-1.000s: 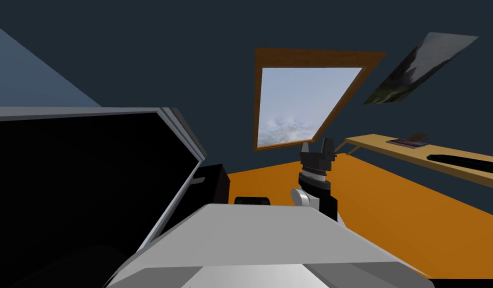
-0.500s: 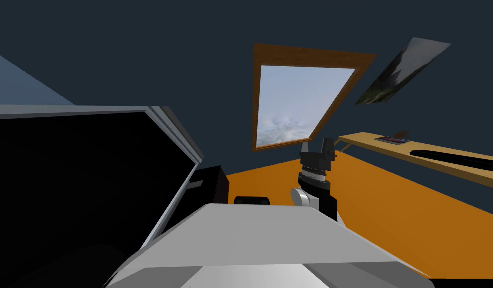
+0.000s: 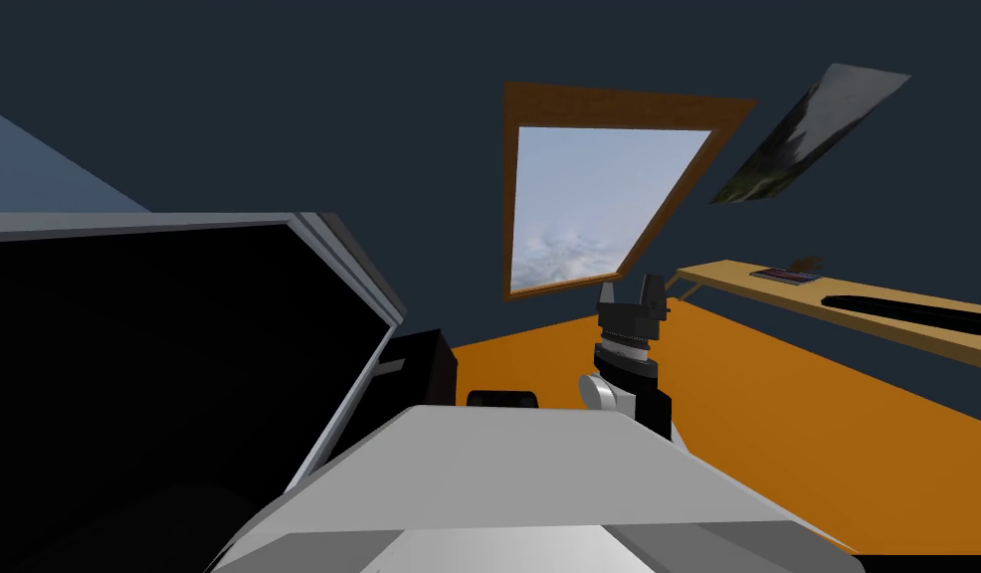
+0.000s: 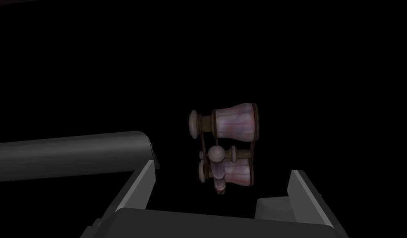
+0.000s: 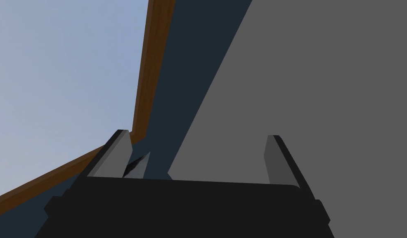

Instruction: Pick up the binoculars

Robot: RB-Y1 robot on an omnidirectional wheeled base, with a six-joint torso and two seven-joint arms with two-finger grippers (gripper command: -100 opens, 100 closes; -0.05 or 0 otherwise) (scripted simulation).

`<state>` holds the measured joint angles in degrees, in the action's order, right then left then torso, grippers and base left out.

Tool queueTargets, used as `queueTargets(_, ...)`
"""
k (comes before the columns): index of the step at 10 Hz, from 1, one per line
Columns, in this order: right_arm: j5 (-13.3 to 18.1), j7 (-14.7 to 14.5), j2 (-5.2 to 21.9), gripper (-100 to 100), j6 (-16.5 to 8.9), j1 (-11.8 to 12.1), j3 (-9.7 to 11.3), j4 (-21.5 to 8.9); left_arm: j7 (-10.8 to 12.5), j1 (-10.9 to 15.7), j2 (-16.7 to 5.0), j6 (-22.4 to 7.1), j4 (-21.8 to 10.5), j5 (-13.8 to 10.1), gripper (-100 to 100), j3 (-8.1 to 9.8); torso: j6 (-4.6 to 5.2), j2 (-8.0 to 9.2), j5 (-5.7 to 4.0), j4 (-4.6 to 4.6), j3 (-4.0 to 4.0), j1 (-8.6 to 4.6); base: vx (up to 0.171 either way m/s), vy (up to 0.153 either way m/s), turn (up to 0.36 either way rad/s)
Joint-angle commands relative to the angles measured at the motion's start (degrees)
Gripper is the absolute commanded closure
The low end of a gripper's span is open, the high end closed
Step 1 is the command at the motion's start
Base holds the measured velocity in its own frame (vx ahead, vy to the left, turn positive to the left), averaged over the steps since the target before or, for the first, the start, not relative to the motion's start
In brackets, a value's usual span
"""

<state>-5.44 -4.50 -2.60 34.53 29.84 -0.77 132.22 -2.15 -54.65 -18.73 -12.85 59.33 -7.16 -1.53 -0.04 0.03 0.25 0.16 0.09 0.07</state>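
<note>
The binoculars (image 4: 227, 140) are small, with pinkish barrels, brown fittings and a handle, and lie in dark surroundings. My left gripper (image 4: 222, 167) is open just short of them, its fingers (image 4: 143, 182) standing on either side of the nearer barrel without touching it. My right gripper (image 3: 633, 290) is raised in front of my chest in the head view and points upward. In its own wrist view the right gripper (image 5: 197, 136) is open with nothing between its fingers.
A dark grey rounded bar (image 4: 70, 155) lies beside the left finger. A grey-framed black area (image 3: 349, 259) takes up the left of the head view. At right, a wooden table (image 3: 737, 282) carries a flat book-like thing (image 3: 789, 276) and a long black object (image 3: 906, 310) over an orange floor (image 3: 777, 398).
The head view has shifted slightly, so the table and wall picture sit further left than a second ago. My right arm has not moved.
</note>
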Motion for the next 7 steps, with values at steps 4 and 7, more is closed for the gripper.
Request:
queueTargets(4, 0.0, 0.0, 0.0, 0, 0.0, 0.0, 0.0, 0.0, 0.0, 1.7, 0.3, -0.2, -1.8, 0.3, 100, 0.12, 0.14, 0.07, 0.33, 0.25, 0.16, 0.37, -0.003, -0.003, -0.005)
queueTargets(7, 0.0, 0.0, 0.0, 0, 0.0, 0.0, 0.0, 0.0, 0.1, 1.6, 0.3, -0.3, -1.8, 0.2, 100, 0.15, 0.18, 0.08, 0.37, 0.28, 0.18, 0.44, 0.000, 0.000, 0.000)
